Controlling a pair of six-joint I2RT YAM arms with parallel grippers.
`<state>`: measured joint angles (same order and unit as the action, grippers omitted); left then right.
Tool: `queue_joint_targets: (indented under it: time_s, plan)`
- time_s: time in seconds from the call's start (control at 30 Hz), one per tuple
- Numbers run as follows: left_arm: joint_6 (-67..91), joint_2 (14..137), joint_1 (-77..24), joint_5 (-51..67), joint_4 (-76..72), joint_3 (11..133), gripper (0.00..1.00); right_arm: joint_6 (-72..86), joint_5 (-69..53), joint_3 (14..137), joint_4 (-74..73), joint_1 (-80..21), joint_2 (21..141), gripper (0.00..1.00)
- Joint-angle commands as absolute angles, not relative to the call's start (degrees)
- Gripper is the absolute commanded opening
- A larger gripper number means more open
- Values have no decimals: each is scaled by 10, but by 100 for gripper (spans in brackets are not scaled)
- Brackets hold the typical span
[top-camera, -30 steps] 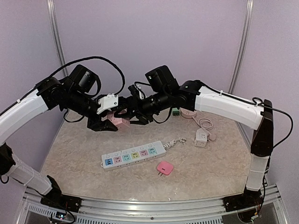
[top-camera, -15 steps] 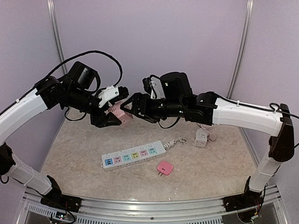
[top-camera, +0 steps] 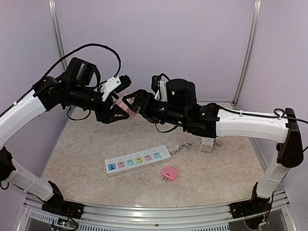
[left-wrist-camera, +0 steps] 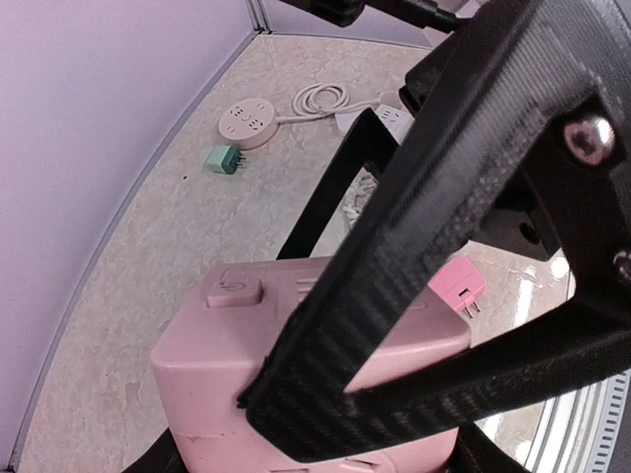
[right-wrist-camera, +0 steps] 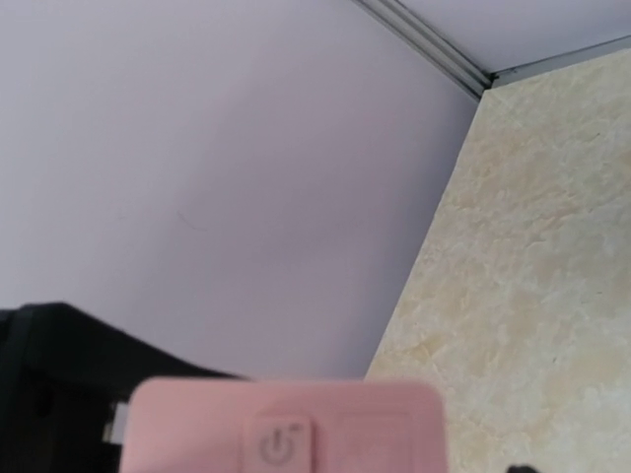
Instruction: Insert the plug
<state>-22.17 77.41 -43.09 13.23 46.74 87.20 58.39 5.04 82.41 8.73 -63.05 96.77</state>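
My left gripper (top-camera: 119, 109) is shut on a pink cube socket (top-camera: 126, 108) and holds it high above the table. In the left wrist view the cube (left-wrist-camera: 256, 345) fills the bottom, its power button facing up. My right gripper (top-camera: 136, 104) is open at the cube's right end. One of its black fingers (left-wrist-camera: 424, 246) lies across the cube's top face. The right wrist view shows the blurred cube (right-wrist-camera: 286, 429), not its own fingers. The pink plug (top-camera: 169, 173) lies on the table with its prongs toward the front left, and shows small in the left wrist view (left-wrist-camera: 456, 288).
A white power strip (top-camera: 138, 160) with coloured sockets lies on the table below the grippers, its cord curling right. A white adapter (top-camera: 207, 144) sits at the right. A round socket (left-wrist-camera: 246, 120) and a green plug (left-wrist-camera: 222, 159) lie near the back wall.
The right gripper's jaws have spread apart at the cube and that arm has swung forward and up. The left gripper has lifted the cube a little higher.
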Motion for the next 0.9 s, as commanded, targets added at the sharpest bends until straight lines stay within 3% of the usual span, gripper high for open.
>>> queue_joint_targets:
  time_s: [0.0,0.1,0.17,0.33,0.37,0.4,0.43,0.53,0.63,0.87]
  plan:
    - [-207,765,-431,134,434,876,0,588,47,861,67,-636,998,79]
    - [-207,767,-431,132,429,877,0,584,37,873,58,-637,1006,76]
    - [-206,768,-431,128,426,876,0,581,34,881,51,-636,1009,66]
    - [-215,769,-431,122,430,876,0,575,53,879,21,-636,998,0]
    - [-219,768,-429,121,438,876,25,570,61,880,8,-636,994,0]
    - [-225,768,-428,118,452,876,66,559,74,881,-21,-635,989,0]
    - [-234,765,-425,109,466,875,95,545,95,885,-57,-634,984,0]
    - [-257,746,-387,93,505,840,99,496,203,913,-202,-634,972,0]
    - [-283,703,-278,120,531,786,99,462,312,910,-302,-637,978,0]
    - [-315,646,-117,25,534,653,99,381,325,807,-218,-642,991,0]
